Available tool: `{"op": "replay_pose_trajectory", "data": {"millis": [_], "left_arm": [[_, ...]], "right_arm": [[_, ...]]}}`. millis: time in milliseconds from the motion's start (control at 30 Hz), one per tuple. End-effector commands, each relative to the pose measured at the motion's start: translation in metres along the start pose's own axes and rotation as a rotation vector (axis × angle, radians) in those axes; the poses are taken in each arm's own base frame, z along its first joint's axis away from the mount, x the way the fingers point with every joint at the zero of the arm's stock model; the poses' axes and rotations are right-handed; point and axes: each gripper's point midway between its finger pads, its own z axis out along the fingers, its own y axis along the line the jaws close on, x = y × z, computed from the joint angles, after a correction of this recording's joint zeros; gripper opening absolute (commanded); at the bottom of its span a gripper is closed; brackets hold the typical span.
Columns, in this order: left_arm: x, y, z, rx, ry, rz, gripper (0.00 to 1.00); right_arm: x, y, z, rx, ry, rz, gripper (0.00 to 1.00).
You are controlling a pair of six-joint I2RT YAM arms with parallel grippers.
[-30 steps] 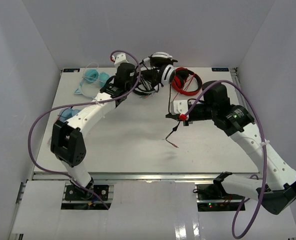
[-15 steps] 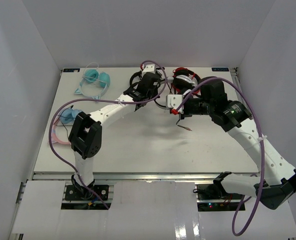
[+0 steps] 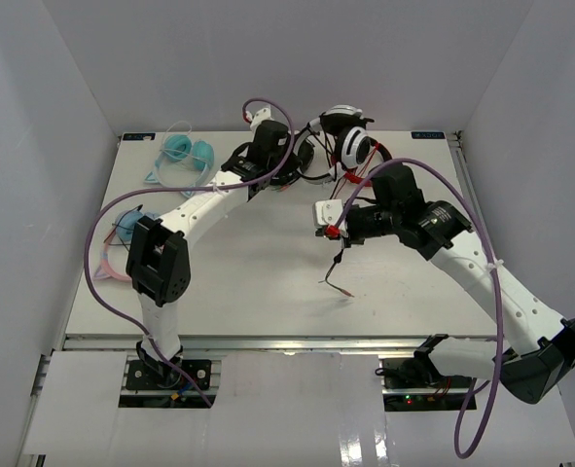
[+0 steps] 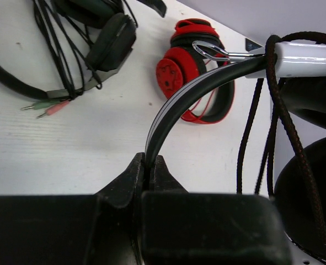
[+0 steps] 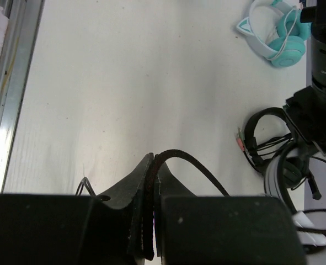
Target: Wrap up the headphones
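White headphones (image 3: 350,144) hang lifted above the counter (image 3: 248,282), at about 12 to 1 o'clock in the top view. The left pincer (image 4: 150,163) is clamped on the band (image 4: 185,96), its jaws pressed tight with the thin band between them. The right pincer (image 5: 151,161) is near the middle of the counter, toward 6 o'clock from the headphones. It is closed on the cable (image 3: 338,258), and the braided cord comes out between its jaws in the right wrist view.

What looks done: in the left wrist view the cable passes over the band near the white slider at 2 o'clock. Several strands hang down from there beside the cup. So I judge that some turns are already on the band, but I cannot count them.

What is left: a stretch of cable runs from the headphones to the right pincer. Below that pincer a loose tail drops toward the counter, with the plug (image 3: 343,289) at its end. This part must go around the band too, so the task seems to be in the middle, not finished. The red headphones (image 4: 193,77) and the black headphones (image 4: 105,41) lie on the counter close under the work, and their cords could catch.
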Motion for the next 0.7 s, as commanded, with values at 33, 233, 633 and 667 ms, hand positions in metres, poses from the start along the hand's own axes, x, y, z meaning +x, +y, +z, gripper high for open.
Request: {"op": "replay_pose_trajectory", "data": {"millis": [33, 233, 633, 667], "left_arm": [[-0.033, -0.048, -0.025, 0.146, -0.072, -0.078, 0.0], [-0.003, -0.008, -0.007, 0.014, -0.057, 0.161, 0.0], [0.065, 0.042, -0.01, -0.014, 0.045, 0.489, 0.0], [0.063, 0.041, -0.014, 0.004, 0.034, 0.5, 0.0]], "right_arm": [[-0.021, -0.013, -0.002, 0.014, -0.045, -0.007, 0.08], [-0.03, -0.042, -0.026, 0.145, 0.015, -0.082, 0.08], [-0.022, -0.089, -0.061, 0.368, 0.152, -0.144, 0.08], [-0.018, -0.092, -0.063, 0.386, 0.169, -0.146, 0.08]]}}
